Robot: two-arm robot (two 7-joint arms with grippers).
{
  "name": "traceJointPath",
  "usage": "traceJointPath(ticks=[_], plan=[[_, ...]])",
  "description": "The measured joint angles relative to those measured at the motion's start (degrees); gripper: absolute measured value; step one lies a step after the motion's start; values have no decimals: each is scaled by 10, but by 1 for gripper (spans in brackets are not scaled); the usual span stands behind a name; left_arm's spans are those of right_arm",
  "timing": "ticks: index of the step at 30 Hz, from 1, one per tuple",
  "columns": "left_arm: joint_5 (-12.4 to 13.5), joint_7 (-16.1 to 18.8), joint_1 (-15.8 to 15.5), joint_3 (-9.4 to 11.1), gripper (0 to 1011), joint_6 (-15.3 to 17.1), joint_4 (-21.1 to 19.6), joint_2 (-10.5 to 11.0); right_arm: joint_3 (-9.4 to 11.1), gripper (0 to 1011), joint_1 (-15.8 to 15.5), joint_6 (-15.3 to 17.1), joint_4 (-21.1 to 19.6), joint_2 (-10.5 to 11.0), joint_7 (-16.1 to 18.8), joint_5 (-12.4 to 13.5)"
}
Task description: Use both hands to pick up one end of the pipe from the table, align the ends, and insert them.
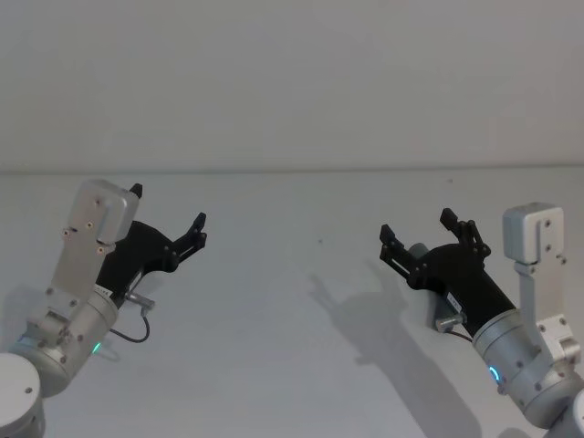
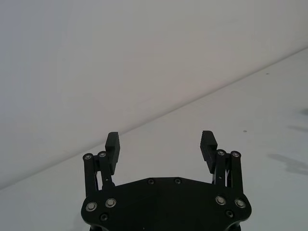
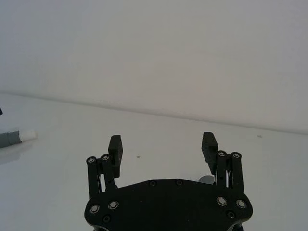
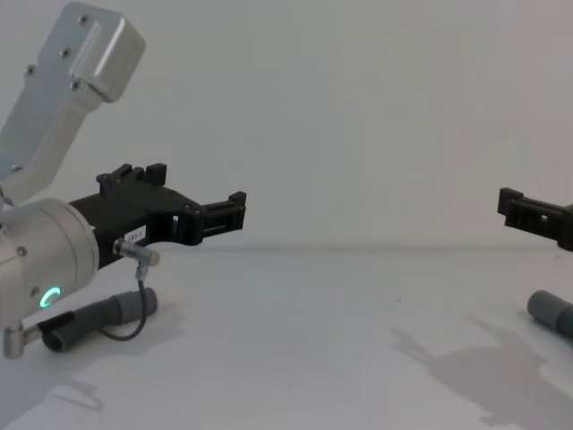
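Both grippers hang over the table (image 1: 274, 374) with nothing in them. In the head view the left gripper (image 2: 161, 144) sits around 9 o'clock, jaws spread wide, aimed toward 2 o'clock. The right gripper (image 3: 162, 144) is down around 4 o'clock, spread just as wide, aimed toward 10 o'clock. The hose is lying on the table in two bits. From the chest view, one pipe piece (image 4: 125, 310) with a grey cuff lies at 8 o'clock below the left gripper, and the other pipe piece (image 4: 549, 311) pokes in at 4 o'clock under the right gripper. The right wrist view catches a narrow cuff (image 3: 14, 138) with a whitish tip lying flat, well apart from that gripper.
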Motion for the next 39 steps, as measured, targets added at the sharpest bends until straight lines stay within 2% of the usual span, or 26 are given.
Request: traceJointPath(ticks=[39], plan=[[0,0,0,0,1001,0,0,0,0,1002,0,0,0,0,0,0]])
